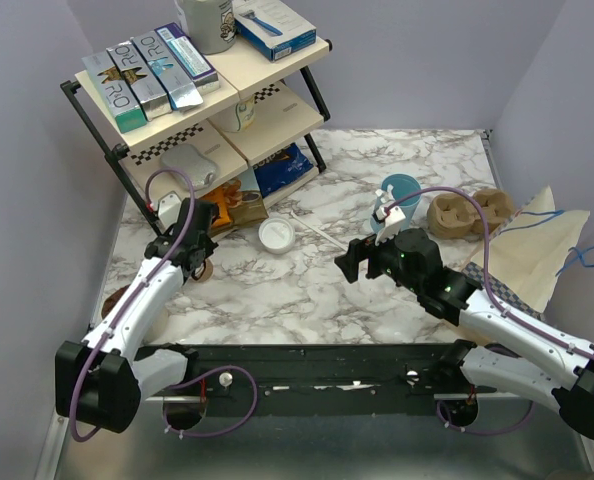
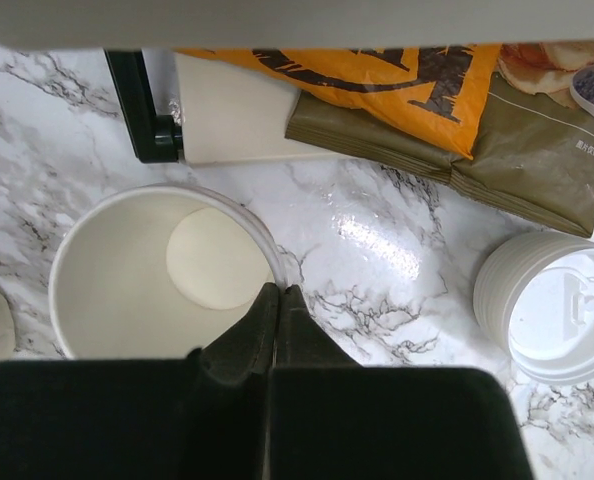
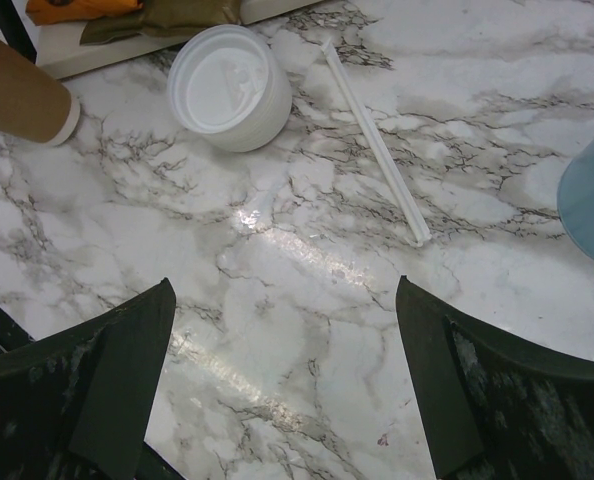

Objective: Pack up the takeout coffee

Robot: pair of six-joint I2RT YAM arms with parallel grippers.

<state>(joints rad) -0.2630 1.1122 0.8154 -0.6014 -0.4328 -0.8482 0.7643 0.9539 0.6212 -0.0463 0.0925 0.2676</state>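
Left tool (image 2: 277, 296) was shut, its fingers pressed flat together with no gap showing. The tips sat right at the rim of the open cup (image 2: 162, 275), on the side facing the white lids. Whether a sliver of that rim was caught between them could not be told. The open cup, lidless and tan, stood upright by the foot of the rack (image 2: 145, 110). It was not the thing to pack, so the tool's place there looked more like a miss or a clearing move than the grip the task needed.

A stack of loose white lids lay on the tabletop (image 1: 307, 300) to the right of the open cup, apart from it. It was just in front of the snack packets (image 2: 397, 90) under the rack. Nothing touched it, so the packing seemed barely begun. A straw (image 3: 377, 140) lay loose on the marble to its right.

The right tool (image 3: 287, 400) hung over bare tabletop, spread as wide as it went and holding nothing. It faced the lids, probably held ready to take one.

Further right stood the blue cup (image 1: 402, 190), beside the pulp carrier (image 1: 467, 212). The paper bag (image 1: 537, 250) lay flat at the right edge. One of those two was likely where the coffee belonged.
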